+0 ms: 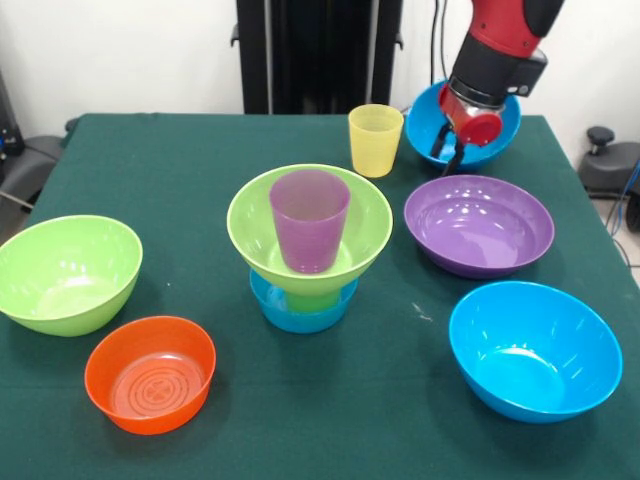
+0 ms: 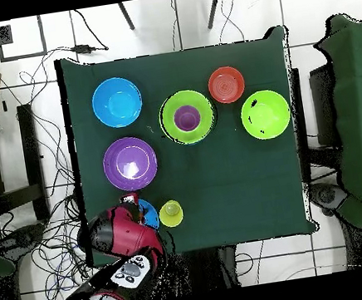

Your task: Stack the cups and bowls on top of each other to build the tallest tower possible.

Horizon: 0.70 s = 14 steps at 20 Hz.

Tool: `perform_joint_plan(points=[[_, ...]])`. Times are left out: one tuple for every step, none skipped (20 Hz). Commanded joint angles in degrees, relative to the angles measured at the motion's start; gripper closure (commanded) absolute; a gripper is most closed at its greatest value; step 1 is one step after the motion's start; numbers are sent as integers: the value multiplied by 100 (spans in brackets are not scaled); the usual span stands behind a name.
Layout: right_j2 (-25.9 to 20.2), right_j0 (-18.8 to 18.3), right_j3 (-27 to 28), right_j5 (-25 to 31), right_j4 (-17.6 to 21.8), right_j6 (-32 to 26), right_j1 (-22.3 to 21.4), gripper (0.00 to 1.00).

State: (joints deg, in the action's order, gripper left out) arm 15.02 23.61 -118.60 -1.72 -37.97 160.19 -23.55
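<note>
Green baize is carrying the tower (image 1: 308,250) at centre, purple cup (image 1: 309,220) sitting topmost awaiting a bowl, while at two o'clock the gripper (image 1: 451,152) is pinching the tilted blue bowl (image 1: 497,135) by its rim.

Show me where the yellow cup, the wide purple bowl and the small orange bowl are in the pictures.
yellow cup (image 1: 375,142), front view, on its side wall.
wide purple bowl (image 1: 478,222), front view, on its inner floor.
small orange bowl (image 1: 150,375), front view, on its inner floor.
</note>
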Motion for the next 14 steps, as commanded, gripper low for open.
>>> perform_joint_plan(points=[[-112,23,76,1095,-100,731,-124,0],[-63,-15,85,1143,15,598,-176,0],[5,-24,123,1160,139,439,-178,0],[60,-109,174,1111,412,88,-205,0],[52,-153,187,1086,483,18,-213,0],[133,-128,258,1064,573,-67,-180,0],[166,-129,275,1084,617,-65,-211,0],[146,-157,299,1042,650,-47,-211,0],[162,-136,299,1079,671,-12,-231,0],[186,-124,340,1100,707,2,-214,0],[246,-65,374,1133,739,12,-190,0],[306,-6,408,1166,772,22,-165,0],[345,45,421,1167,790,46,-150,0],[391,86,456,1180,821,41,-128,0]])
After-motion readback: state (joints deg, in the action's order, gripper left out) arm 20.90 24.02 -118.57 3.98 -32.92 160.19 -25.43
